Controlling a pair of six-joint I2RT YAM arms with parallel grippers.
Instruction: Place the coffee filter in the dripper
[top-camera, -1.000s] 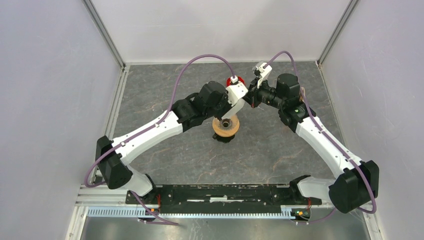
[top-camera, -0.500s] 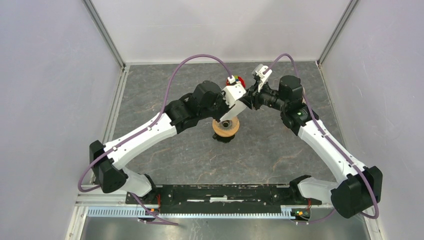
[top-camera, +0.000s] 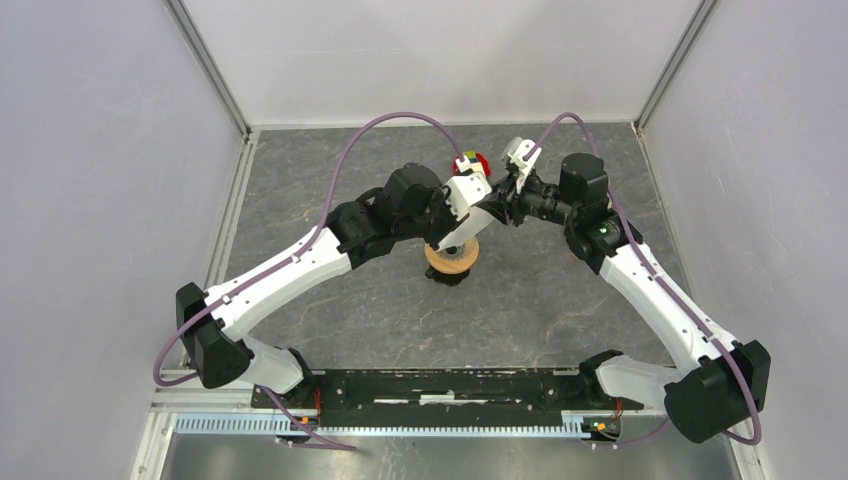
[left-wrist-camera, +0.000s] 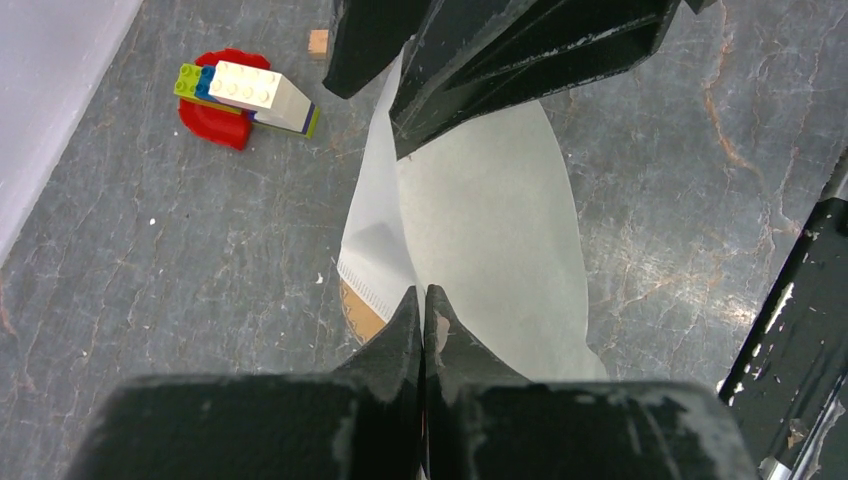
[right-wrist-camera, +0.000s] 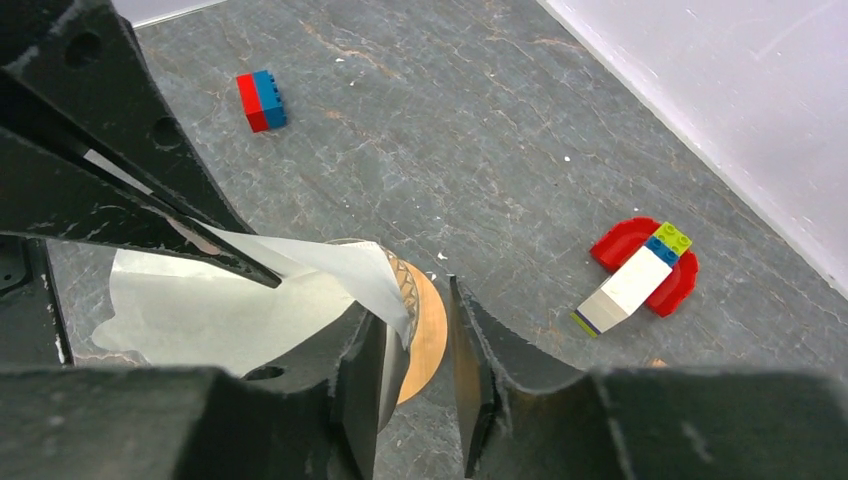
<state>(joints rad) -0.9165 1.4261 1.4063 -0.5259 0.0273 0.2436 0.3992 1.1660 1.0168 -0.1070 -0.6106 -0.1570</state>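
Starting at the near edge of the table (top-camera: 400, 320), the two arm bases are seen bolted side by side, and both arms are stretched toward the middle, where their wrists meet. The dripper (top-camera: 451, 260) is found standing upright about mid-table, a little toward the far edge, just below the meeting grippers. Its tan ring (right-wrist-camera: 428, 335) and part of its ribbed glass mouth are exposed in the right wrist view. The coffee filter (left-wrist-camera: 490, 220) is held in the air directly over the dripper and covers much of its mouth. It is not seated in the funnel, and whether the paper touches the glass cannot be told. The left gripper (left-wrist-camera: 422, 305) is clenched, its fingertips pressed together on the near edge of the filter, and the paper fans out beyond them. The right gripper (right-wrist-camera: 418, 305) is released: its jaws are parted with a clear gap, and one corner of the filter is seen hanging just beside the inner face of one finger, not pinched. Farther off, a red-and-blue block (right-wrist-camera: 262, 100) is noted lying alone on the table, well apart from the dripper. Toward the far edge, a red curved toy piece carrying white, blue and green blocks (left-wrist-camera: 240, 95) is recorded. A small tan block (left-wrist-camera: 318, 42) lies near it, partly hidden by the right gripper's fingers.
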